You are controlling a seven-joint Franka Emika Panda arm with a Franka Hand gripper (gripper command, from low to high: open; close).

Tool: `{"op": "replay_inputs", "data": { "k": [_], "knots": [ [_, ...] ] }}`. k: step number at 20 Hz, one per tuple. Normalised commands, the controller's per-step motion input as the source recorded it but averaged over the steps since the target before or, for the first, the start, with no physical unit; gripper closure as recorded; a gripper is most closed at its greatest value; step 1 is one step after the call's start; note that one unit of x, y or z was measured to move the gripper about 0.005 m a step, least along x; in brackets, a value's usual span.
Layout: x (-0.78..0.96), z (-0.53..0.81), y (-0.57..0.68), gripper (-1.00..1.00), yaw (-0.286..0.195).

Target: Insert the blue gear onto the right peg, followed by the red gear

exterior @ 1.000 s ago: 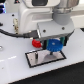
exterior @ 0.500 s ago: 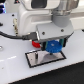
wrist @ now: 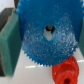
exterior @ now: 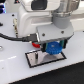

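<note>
My gripper (exterior: 52, 45) is shut on the blue gear (exterior: 53, 49) and holds it flat, low over the grey plate with black rim (exterior: 36, 60). In the wrist view the blue gear (wrist: 40, 42) fills the picture between the teal finger pads (wrist: 8, 45). Its central hole (wrist: 49, 32) shows something pale and dark inside; I cannot tell whether that is the right peg. One peg shows as a dark post on the left part of the plate in the exterior view; the other is hidden. The red gear (wrist: 66, 73) lies just beside the blue gear's rim, and shows as a red spot (exterior: 38, 44) on the gripper's exterior-view left.
The white arm body (exterior: 35, 17) and a black cable (exterior: 12, 37) fill the upper part of the exterior view. The white table (exterior: 15, 70) surrounds the plate.
The gripper with the blue gear has sunk slightly toward the plate. The red gear and plate have not moved.
</note>
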Motion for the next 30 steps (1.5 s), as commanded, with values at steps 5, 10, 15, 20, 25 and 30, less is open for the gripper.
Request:
{"op": "replay_inputs", "data": {
  "k": [5, 10, 15, 20, 25, 30],
  "knots": [
    [0.16, 0.3, -0.07, 1.0, 0.0],
    [0.33, 0.15, 0.0, 1.0, 0.0],
    [0.31, 0.0, 0.0, 1.0, 0.0],
    [0.24, 0.03, -0.01, 1.0, 0.0],
    [0.2, 0.31, -0.09, 1.0, 0.0],
    [0.04, 0.2, -0.13, 1.0, 0.0]
  ]
}}
